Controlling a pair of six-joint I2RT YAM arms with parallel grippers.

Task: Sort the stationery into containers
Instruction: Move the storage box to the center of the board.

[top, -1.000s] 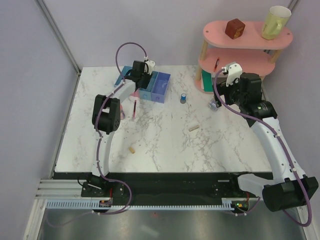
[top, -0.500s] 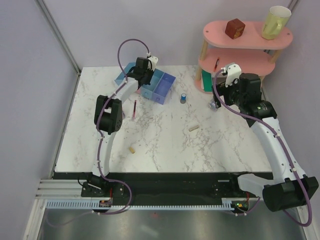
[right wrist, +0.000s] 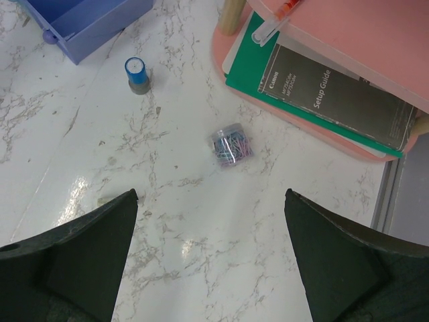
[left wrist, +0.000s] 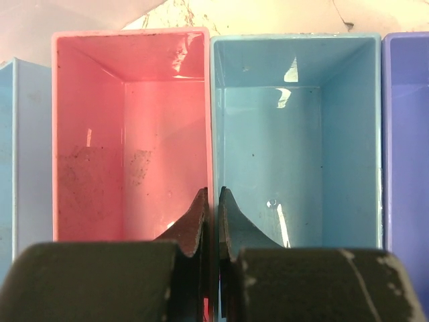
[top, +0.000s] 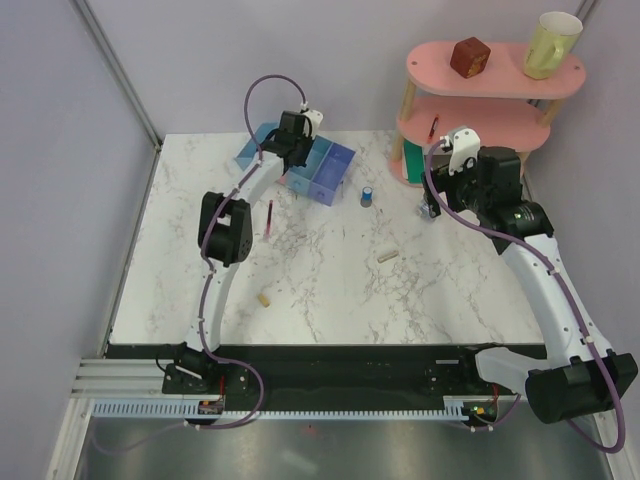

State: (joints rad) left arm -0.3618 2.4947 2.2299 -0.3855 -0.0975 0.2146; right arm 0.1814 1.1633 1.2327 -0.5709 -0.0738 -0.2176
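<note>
Checking both wrist feeds, I see the left gripper (left wrist: 212,196) over the bins (top: 338,162) at the far left of the table (top: 450,300), its fingers drawn narrow and pinched on the wall shared by the pink bin (left wrist: 127,134) and the light-blue bin (left wrist: 301,147) beside it. I read the right gripper (right wrist: 210,194) as spread wide, gripping nothing, hanging above the tub (right wrist: 232,145) of paper clips, which lies on the marble just beside the foot of the shelf (right wrist: 348,40). The blue cylinder (right wrist: 137,74) stands upright on the table between tub and bins, touching neither. The pen (top: 270,217) lies on the table near the bins, outside them. Two beige pieces (top: 388,256) lie well apart on the table: one about mid-table, the other nearer the near edge, left of centre
</note>
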